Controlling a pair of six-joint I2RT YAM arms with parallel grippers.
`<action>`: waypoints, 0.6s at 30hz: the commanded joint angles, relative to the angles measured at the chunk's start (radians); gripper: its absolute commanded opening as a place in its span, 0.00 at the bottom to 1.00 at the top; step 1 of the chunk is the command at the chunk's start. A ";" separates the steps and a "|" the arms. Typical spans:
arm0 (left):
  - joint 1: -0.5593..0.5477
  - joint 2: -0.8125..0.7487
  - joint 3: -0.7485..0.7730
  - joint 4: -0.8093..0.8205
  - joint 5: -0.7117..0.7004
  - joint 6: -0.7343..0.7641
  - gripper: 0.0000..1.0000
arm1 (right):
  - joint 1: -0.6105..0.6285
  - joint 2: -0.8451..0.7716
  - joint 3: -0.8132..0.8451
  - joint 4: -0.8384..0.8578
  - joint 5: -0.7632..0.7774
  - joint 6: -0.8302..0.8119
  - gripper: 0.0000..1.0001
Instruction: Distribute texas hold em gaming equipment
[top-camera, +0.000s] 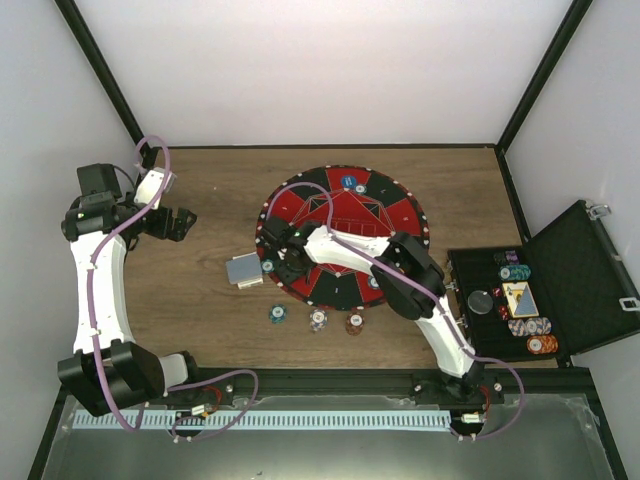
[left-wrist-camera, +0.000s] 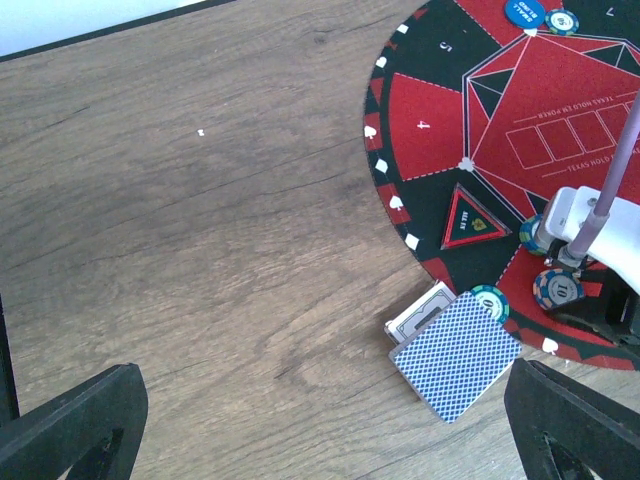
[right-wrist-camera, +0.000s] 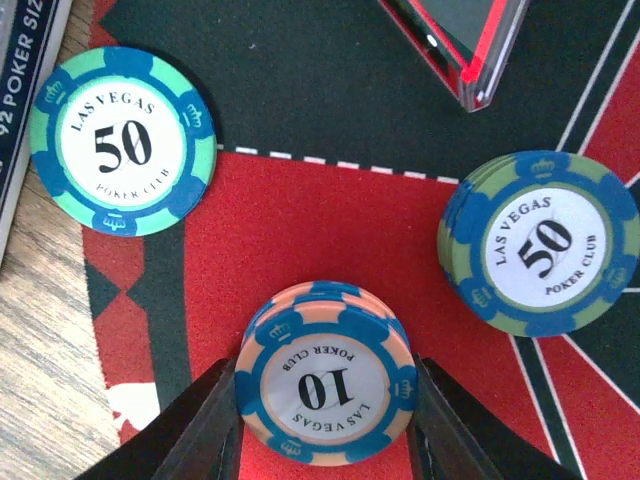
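My right gripper (right-wrist-camera: 325, 400) is shut on a short stack of orange-and-blue "10" chips (right-wrist-camera: 325, 375) that rests on the red part of the mat; the same stack shows in the left wrist view (left-wrist-camera: 558, 288). A teal "50" chip (right-wrist-camera: 122, 140) lies to its left and a green-blue "50" stack (right-wrist-camera: 540, 245) to its right. In the top view the right gripper (top-camera: 283, 252) is at the mat's left edge, beside the blue-backed card deck (top-camera: 245, 270). My left gripper (left-wrist-camera: 330, 445) is open and empty, held above bare wood left of the deck (left-wrist-camera: 455, 355).
The round red-and-black mat (top-camera: 340, 215) carries a blue button disc (top-camera: 347, 181) and a triangular marker (left-wrist-camera: 473, 217). Three stacks of chips (top-camera: 318, 320) lie on the wood in front of the mat. The open black case (top-camera: 575, 285) with more chips stands at the right.
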 joint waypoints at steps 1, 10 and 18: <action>0.008 -0.001 0.006 0.004 0.018 0.021 1.00 | -0.011 0.010 0.037 0.020 0.016 0.010 0.13; 0.009 -0.003 0.004 0.009 0.023 0.024 1.00 | -0.018 -0.008 0.011 0.002 0.004 0.003 0.39; 0.011 -0.006 0.010 0.001 0.028 0.025 1.00 | -0.016 -0.146 -0.051 -0.013 -0.014 0.012 0.59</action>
